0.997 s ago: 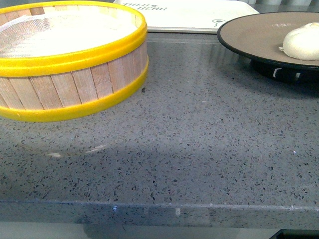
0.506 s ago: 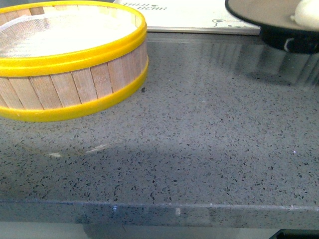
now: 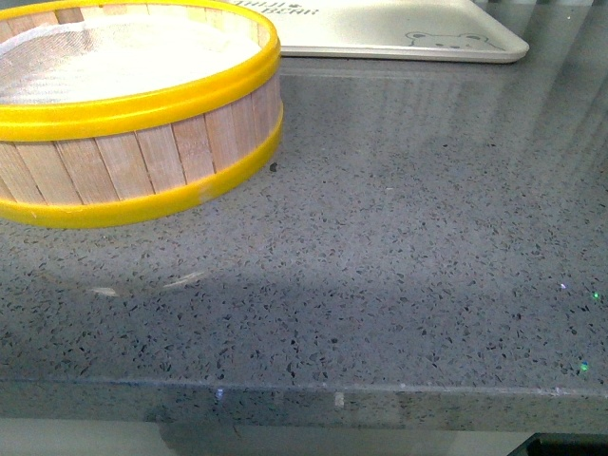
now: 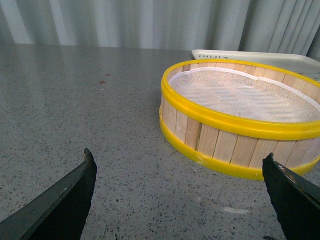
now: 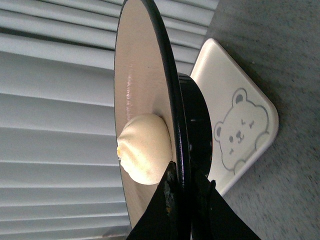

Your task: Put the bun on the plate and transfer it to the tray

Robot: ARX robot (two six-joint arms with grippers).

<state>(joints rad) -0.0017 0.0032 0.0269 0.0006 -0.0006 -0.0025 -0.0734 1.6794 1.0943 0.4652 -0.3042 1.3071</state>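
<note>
Progress looks past the midpoint. Front view: the yellow-rimmed steamer basket (image 3: 133, 114) fills the upper left of the frame with only its white liner showing. The tray (image 3: 380, 38) lies along the top edge toward the upper right, bare where it shows apart from its printed bear face (image 3: 454, 40). The grey speckled surface (image 3: 380, 285) takes up the rest, and no plate, bun or arm appears here. Left wrist view: the left pincer (image 4: 179, 155) is spread wide with nothing between its fingers, low over the surface near the basket, with the tray beyond. Right wrist view: the bun (image 5: 145, 147) sits on the tan inside of the plate (image 5: 140, 75). The right pincer (image 5: 184, 187) is clamped on the plate's black rim, and the tray's bear corner lies behind the plate's foot; whether foot and tray touch cannot be told. The bun-on-plate step therefore looks done, while setting the plate down on the tray and letting go seems left.
</note>
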